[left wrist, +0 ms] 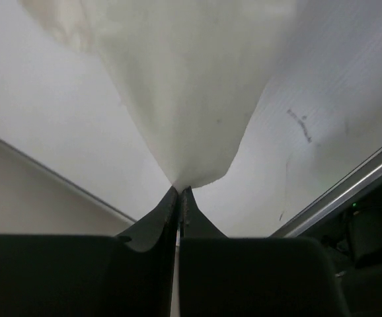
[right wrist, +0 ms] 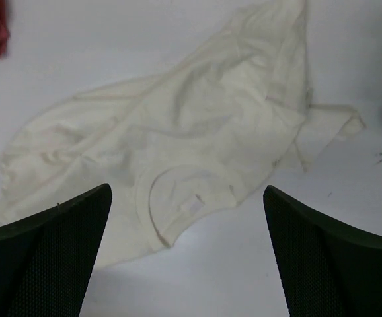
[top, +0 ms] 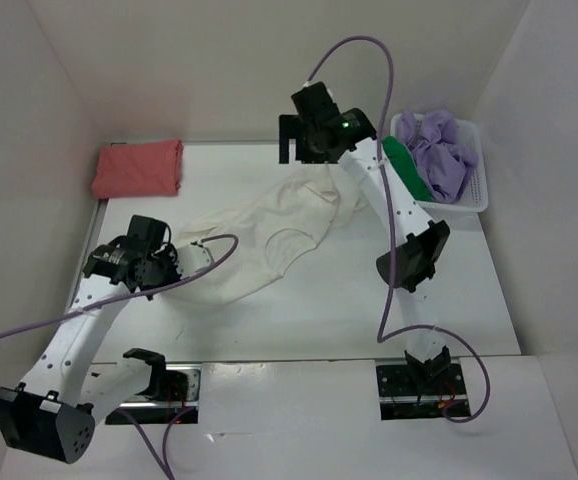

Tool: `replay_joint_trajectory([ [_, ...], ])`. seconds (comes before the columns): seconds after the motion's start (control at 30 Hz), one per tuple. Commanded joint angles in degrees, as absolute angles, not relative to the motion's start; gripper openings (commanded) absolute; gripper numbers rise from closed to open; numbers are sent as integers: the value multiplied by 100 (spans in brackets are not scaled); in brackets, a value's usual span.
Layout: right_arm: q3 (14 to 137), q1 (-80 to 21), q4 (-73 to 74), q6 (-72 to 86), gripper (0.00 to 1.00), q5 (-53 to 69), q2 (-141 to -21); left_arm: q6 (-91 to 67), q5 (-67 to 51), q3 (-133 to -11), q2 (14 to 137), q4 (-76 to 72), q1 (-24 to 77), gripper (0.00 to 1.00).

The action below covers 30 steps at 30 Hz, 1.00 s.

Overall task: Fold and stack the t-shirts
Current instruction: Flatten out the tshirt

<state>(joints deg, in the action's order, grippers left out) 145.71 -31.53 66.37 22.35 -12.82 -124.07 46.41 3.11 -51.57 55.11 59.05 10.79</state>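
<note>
A cream-white t-shirt [top: 269, 235] lies spread and crumpled across the middle of the table. My left gripper [top: 191, 256] is at its near-left corner. In the left wrist view that gripper [left wrist: 180, 192] is shut on a pinch of the cream-white cloth [left wrist: 191, 86]. My right gripper [top: 314, 155] hovers open over the shirt's far end; between its wide fingers [right wrist: 186, 189] I see the shirt [right wrist: 197, 132] and its collar, untouched. A folded salmon-red t-shirt [top: 137, 168] rests at the far left. A lavender-purple t-shirt [top: 441, 150] and a bright green one [top: 406, 165] sit bunched in the basket.
The white mesh basket [top: 474, 195] stands at the far right corner of the table. White walls enclose the table on the left, back and right. A purple cable loops over the cream-white shirt's near-left part.
</note>
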Motion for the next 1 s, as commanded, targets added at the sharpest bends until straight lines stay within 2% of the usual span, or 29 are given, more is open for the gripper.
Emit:
replay_joint_trajectory([
  [0.0, 14232, -3489, 7154, 2180, 100, -2048, -11360, 4992, -1271, -6167, 5773, 6493, 1379, 0],
  [0.07, 13331, -3489, 7093, 2328, 100, -1996, -10840, 5150, -2113, -6755, 6072, 6670, 1807, 0],
  [0.1, 12898, -3541, 6971, 2329, 100, -1934, -10184, 5150, -2301, -6924, 6169, 6723, 2028, 0],
  [0.13, 11893, -3542, 6656, 2442, 100, -1881, -9830, 4942, -2433, -7074, 6396, 6724, 2283, 0],
  [0.2, 10868, -3542, 6356, 2855, 100, -1767, -8787, 4590, -2671, -7653, 6939, 6487, 3187, 0],
  [0.23, 9915, -3481, 6189, 3039, 100, -1767, -8476, 4309, -2750, -7908, 7178, 6434, 3495, 0],
  [0.27, 9479, -3480, 6135, 3250, 100, -1714, -8177, 4194, -2977, -8189, 7433, 6381, 3994, 3],
  [0.3, 9074, -3341, 6135, 3687, 100, -1714, -7626, 4071, -3110, -8774, 7923, 6381, 4234, 13],
  [0.33, 8366, -3262, 5996, 3900, 100, -1609, -7359, 3974, -3233, -9059, 8137, 6329, 4454, 33],
  [0.37, 8054, -3191, 5942, 4085, 100, -1521, -7122, 3973, -3443, -9314, 8330, 6328, 4813, 57],
  [0.4, 7790, -3130, 5941, 4374, 100, -1390, -6910, 3973, -3445, -9534, 8558, 6328, 4964, 89],
  [0.43, 7378, -3129, 5889, 4525, 100, -1389, -6595, 3973, -3445, -9788, 8561, 6328, 5079, 98],
  [0.47, 7200, -3129, 5889, 4674, 100, -1389, -6487, 4242, -3445, -9791, 8561, 6328, 5141, 100],
  [0.57, 6409, -3129, 5427, 5018, 100, -863, -6214, 4010, -2473, -9197, 8078, 5506, 5142, 100],
  [0.6, 5981, -3251, 5162, 5097, 100, -539, -6214, 3860, -1704, -9037, 7947, 5354, 4933, 100],
  [0.67, 5609, -3812, 4443, 5404, 100, -439, -6362, 3474, -1136, -8328, 7640, 4766, 4599, 100],
  [0.8, 5765, -4403, 3956, 5484, 100, -439, -7644, 2787, -502, -7421, 7199, 4035, 3536, 100],
  [0.83, 5853, -4456, 3859, 5293, 100, -387, -8169, 2656, -440, -7261, 7137, 3808, 3368, 100],
  [0.97, 6301, -4597, 3393, 5054, 100, -167, -9006, 2234, -526, -6743, 7049, 3612, 2612, 100],
])
